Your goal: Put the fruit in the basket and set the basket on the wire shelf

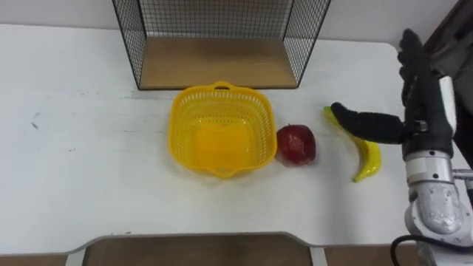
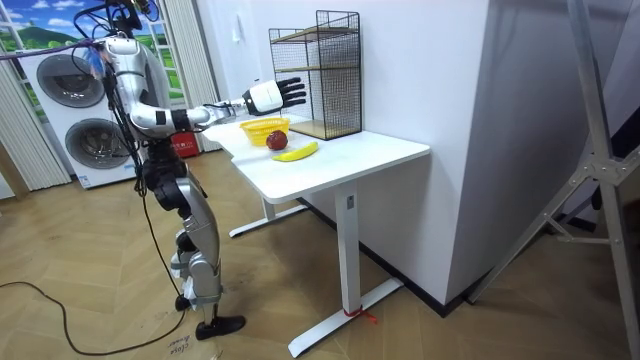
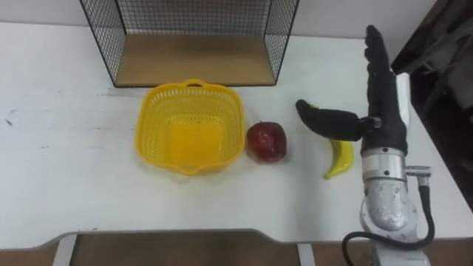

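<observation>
- The robot stands upright at one end of a white table [image 1: 74,170], with its right arm stretched forward over the tabletop. In the room view, washing machines [image 2: 93,145] stand behind it.
- A black wire shelf [image 1: 130,41] with a wooden bottom board sits at the far side of the table against the wall. Its open front faces the robot.
- A yellow basket [image 1: 182,111] of plastic lattice rests upright on the table just in front of the shelf. It is empty, and it stands close to the shelf's front edge without being inside it.
- The right hand [image 1: 427,118] is on the robot's right side of the table. It is released, with the fingers straight and pointing away from the robot and the thumb stretched out sideways towards the basket. From above, the thumb crosses the far end of the banana. In the room view the hand is held in the air, above the table and the fruit, and grasps nothing.
- A yellow banana [image 1: 367,159] lies flat on the table to the right of the apple, a little apart from it.
- A red apple [image 1: 295,144] sits on the table just beside the basket's right wall, outside it.
</observation>
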